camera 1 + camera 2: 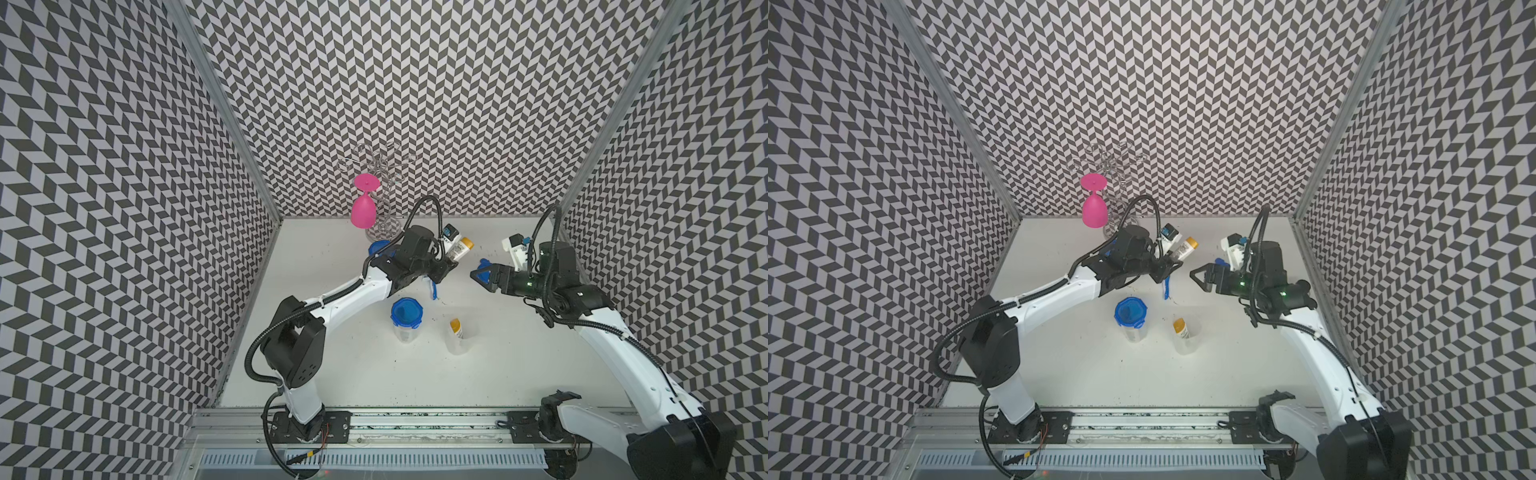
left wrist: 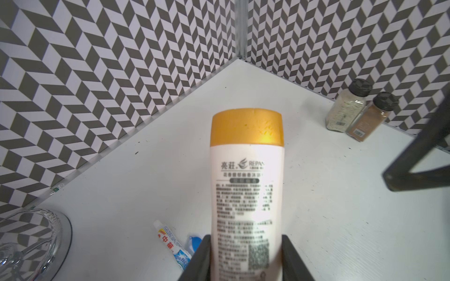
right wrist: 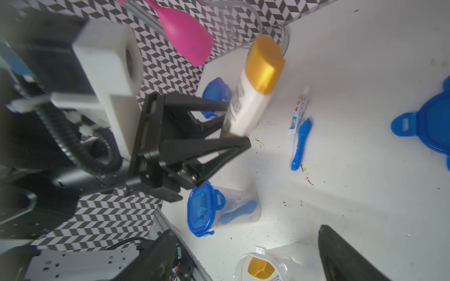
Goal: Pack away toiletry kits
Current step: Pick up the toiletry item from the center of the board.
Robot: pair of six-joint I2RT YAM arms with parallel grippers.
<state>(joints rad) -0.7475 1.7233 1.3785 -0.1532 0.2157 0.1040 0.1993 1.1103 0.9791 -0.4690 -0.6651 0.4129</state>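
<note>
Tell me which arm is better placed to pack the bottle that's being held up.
Left, most likely: the left gripper is clamped on the white bottle, while the right gripper stands open and empty beside it.

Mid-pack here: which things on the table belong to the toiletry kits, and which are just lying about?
Job: held bottle, open jar holding a second bottle, two lidded jars, toothbrush, toothpaste tube, one loose blue lid.
Lying about: pink goblet, wire rack, two spice jars.
</note>
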